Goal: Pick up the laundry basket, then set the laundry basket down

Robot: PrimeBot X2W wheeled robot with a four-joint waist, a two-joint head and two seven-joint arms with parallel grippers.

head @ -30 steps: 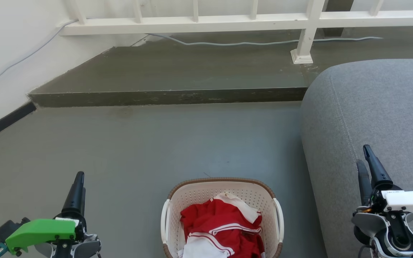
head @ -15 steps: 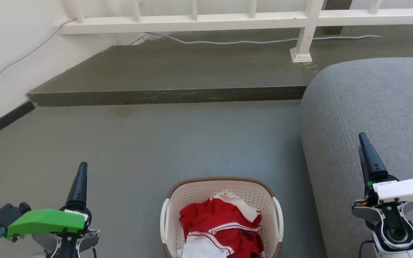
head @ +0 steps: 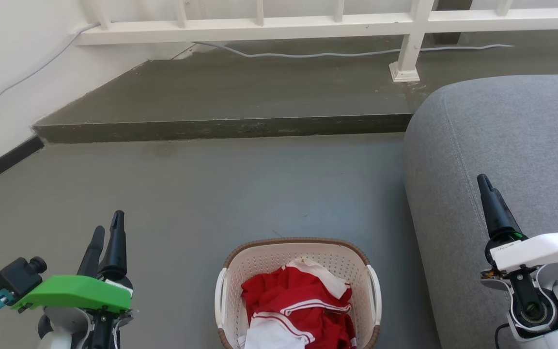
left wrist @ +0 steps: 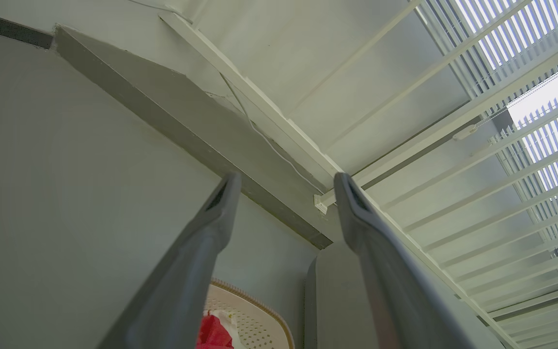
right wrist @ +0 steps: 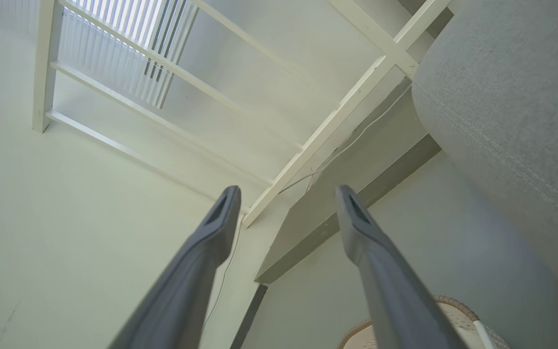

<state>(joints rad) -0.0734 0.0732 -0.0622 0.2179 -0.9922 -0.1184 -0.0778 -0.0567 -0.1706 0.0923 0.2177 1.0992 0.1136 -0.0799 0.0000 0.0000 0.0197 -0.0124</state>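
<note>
The laundry basket (head: 264, 261), cream-white and perforated with a brown rim, stands on the grey floor at the bottom centre of the head view, holding red and white clothes (head: 298, 305). White handles show on its left and right sides. My left gripper (head: 107, 228) hovers to the basket's left, open and empty. My right gripper (head: 483, 186) is raised to the basket's right, over the sofa, open in its wrist view (right wrist: 286, 194). The left wrist view catches the basket's rim (left wrist: 255, 295) between the open gripper's (left wrist: 286, 182) two grey fingers. A corner of the basket (right wrist: 458, 315) shows in the right wrist view.
A grey sofa (head: 516, 140) fills the right side, close to the basket. A low dark step (head: 221, 128) crosses the floor ahead, with a white railing (head: 308, 22) and a cable (head: 337, 53) behind it. A white wall (head: 3, 72) bounds the left.
Both grippers have risen and moved forward. The left gripper has turned so both its fingers show; the right one has swung so its two fingers nearly overlap. The camera tilted slightly; the basket stays put.
</note>
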